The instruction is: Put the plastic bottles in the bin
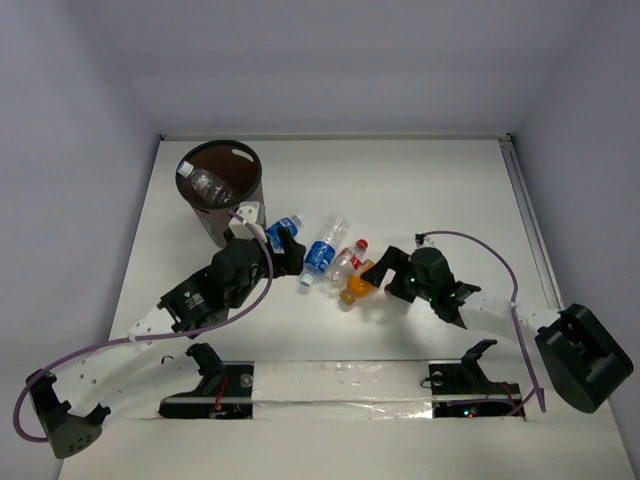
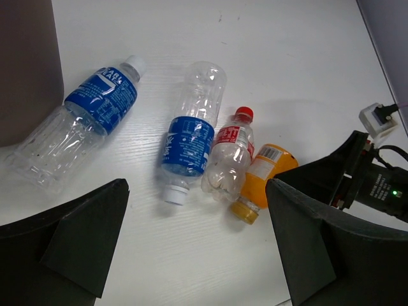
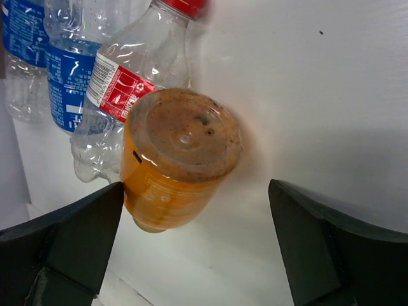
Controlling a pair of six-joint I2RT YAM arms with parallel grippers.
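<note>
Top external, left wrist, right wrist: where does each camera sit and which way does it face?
Top external: above and behind the robot, looking down at the white table, left arm, right arm and dark brown round bin.
Left wrist: on the left arm, looking past the open left gripper at four lying plastic bottles.
Right wrist: on the right arm, close over the orange plastic bottle, open right gripper framing it.
Shared: all show it beside the red-capped clear bottle.

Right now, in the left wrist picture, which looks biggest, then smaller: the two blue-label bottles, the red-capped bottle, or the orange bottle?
1. Leftmost clear plastic blue-label bottle.
2. Middle clear blue-label bottle, close behind.
3. Clear red-capped bottle.
4. Orange white-label bottle, only slightly smaller.
</note>
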